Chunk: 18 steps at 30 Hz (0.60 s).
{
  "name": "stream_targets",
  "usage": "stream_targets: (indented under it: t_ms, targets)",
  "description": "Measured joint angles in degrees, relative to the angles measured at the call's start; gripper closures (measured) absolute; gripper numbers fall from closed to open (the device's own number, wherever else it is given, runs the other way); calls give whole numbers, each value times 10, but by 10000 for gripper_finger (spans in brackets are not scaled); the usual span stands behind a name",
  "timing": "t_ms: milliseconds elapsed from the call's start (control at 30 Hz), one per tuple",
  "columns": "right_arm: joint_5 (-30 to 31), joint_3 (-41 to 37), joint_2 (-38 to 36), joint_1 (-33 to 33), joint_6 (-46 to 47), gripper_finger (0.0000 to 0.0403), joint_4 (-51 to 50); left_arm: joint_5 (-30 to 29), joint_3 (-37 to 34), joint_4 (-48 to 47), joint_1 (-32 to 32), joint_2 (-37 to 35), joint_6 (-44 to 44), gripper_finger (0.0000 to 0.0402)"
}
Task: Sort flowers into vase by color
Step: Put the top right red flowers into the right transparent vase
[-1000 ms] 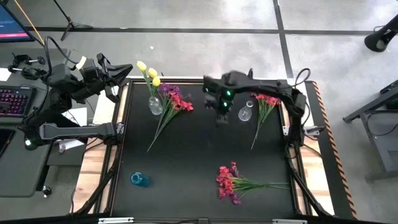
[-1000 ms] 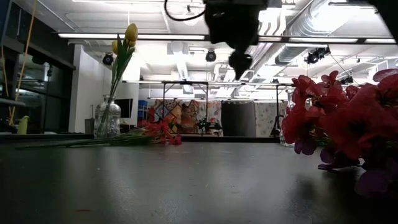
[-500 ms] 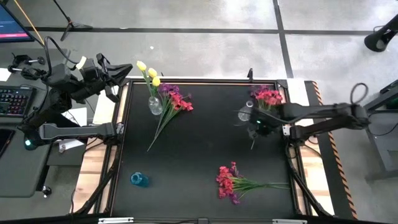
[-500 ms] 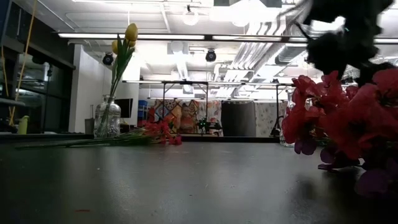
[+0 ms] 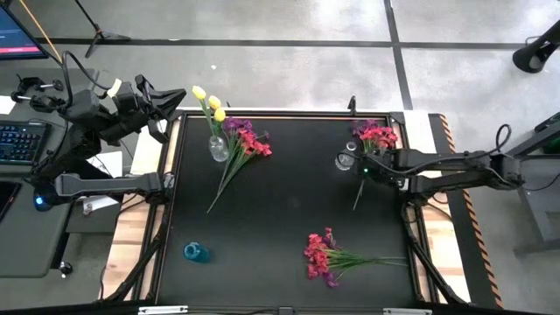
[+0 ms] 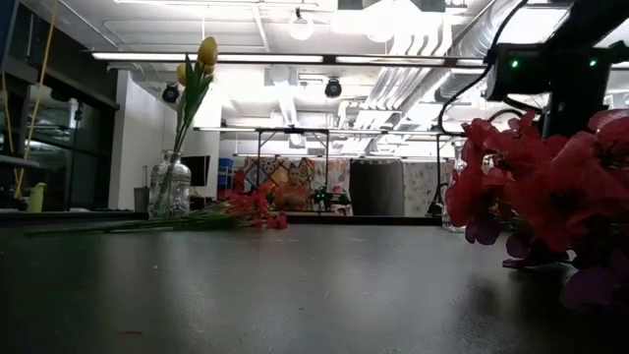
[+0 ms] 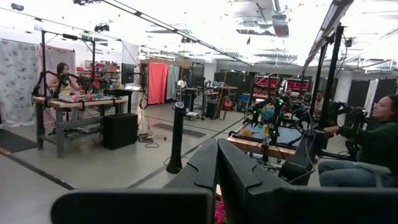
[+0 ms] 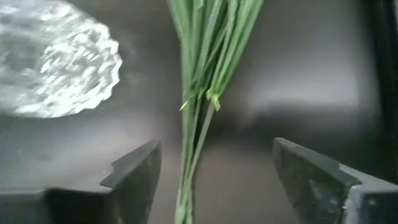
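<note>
My right gripper (image 8: pixel 214 171) points down over the far right of the table, open, one finger on each side of the green stems (image 8: pixel 199 93) of a red and purple flower bunch (image 5: pixel 376 136) that lies flat on the table. Neither finger touches the stems. A small clear vase (image 5: pixel 346 160) stands right beside it. Yellow flowers (image 5: pixel 206 100) stand in a clear vase (image 5: pixel 217 147) at the far left, with another red and purple bunch (image 5: pixel 248 142) lying against it. A third bunch (image 5: pixel 324 255) lies near the front right. My left gripper (image 5: pixel 171 109) is shut, raised beyond the table's far left corner.
A small blue vase (image 5: pixel 196 253) stands near the front left corner. The black tabletop (image 5: pixel 280 201) is bare in the middle. The low view shows the near bunch (image 6: pixel 536 197) large at its right, hiding my right gripper's fingers.
My right gripper has swung from above the far middle of the table toward the right edge and has come down over the right bunch's stems. Its wrist has rolled. The flowers have not moved.
</note>
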Motion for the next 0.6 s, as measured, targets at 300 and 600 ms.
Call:
stream_targets:
  t_ms: [300, 600]
  targets:
    - [52, 0, 63, -17, 12, 251, 13, 0, 0, 0, 0, 0, 0, 402]
    - [67, 1, 97, -17, 12, 327, 74, 0, 0, 0, 0, 0, 0, 402]
